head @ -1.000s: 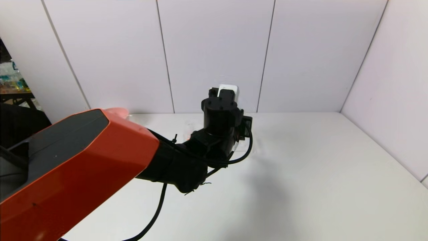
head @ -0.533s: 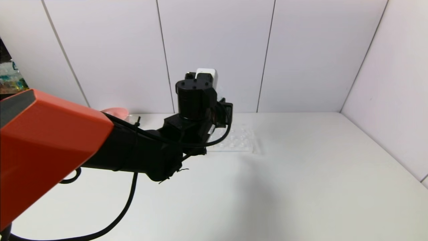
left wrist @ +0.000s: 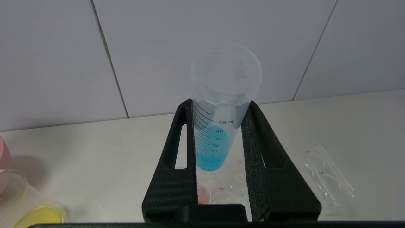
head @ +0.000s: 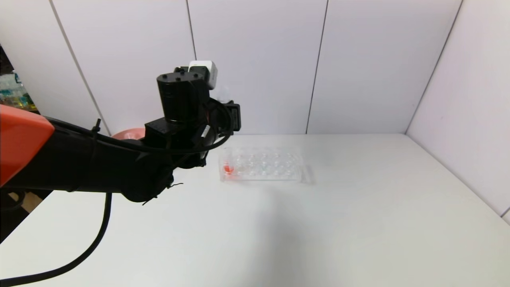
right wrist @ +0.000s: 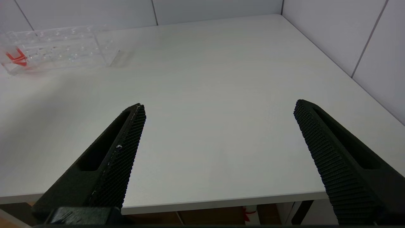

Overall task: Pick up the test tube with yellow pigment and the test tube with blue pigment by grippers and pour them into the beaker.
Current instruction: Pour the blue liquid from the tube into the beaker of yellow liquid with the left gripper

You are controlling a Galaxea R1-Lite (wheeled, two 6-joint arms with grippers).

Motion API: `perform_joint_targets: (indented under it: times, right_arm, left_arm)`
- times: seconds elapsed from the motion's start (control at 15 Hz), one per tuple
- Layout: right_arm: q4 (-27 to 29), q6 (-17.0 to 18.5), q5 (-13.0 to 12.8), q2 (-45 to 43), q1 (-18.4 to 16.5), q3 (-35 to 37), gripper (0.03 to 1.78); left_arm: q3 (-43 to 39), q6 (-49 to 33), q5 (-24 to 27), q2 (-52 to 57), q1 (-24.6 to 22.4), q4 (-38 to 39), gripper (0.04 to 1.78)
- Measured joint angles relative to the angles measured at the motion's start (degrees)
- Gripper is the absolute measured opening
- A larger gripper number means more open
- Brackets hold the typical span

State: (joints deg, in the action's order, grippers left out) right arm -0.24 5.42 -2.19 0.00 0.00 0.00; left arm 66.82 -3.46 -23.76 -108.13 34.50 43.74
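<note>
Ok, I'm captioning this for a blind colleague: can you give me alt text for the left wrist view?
The left gripper is shut on the test tube with blue pigment, a clear graduated tube held above the white table. Below it lies the clear rack with a red-liquid tube, and the beaker, holding yellow liquid, stands at the frame's edge.

The test tube with blue pigment carries a printed black scale: "45mL" at the top mark, then 40, 35, 30, 25, 20, running down its side. Tiny red numbers sit on the clear tube rack, too small to read.
</note>
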Motion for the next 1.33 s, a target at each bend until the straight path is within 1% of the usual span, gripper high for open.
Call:
perform_joint_targets:
  times: [0.27,0.47,0.67,0.93,1.07,1.33]
  right_arm:
    - [0.04,0.0,0.0,0.0,0.0,0.0,1.71]
    - [0.02,0.02,0.0,0.0,0.0,0.0,1.71]
    - [0.0,0.0,0.0,0.0,0.0,0.0,1.71]
    - [0.0,0.0,0.0,0.0,0.0,0.0,1.71]
    - [0.02,0.0,0.0,0.0,0.0,0.0,1.71]
    - [0.0,0.0,0.0,0.0,-0.02,0.0,1.71]
  left_arm:
    - [-4.28,-0.45,2.01,3.72,-4.46,0.17,0.44]
    - [-7.61,-0.78,4.36,6.53,-9.03,0.44,0.44]
    - [-10.48,-0.98,7.09,9.29,-13.75,0.61,0.44]
    - [-14.64,-2.44,11.45,12.93,-21.16,0.57,0.44]
    - [-15.93,-2.65,12.74,14.19,-23.59,0.74,0.44]
    - [-18.59,-2.9,17.31,16.54,-29.88,0.74,0.44]
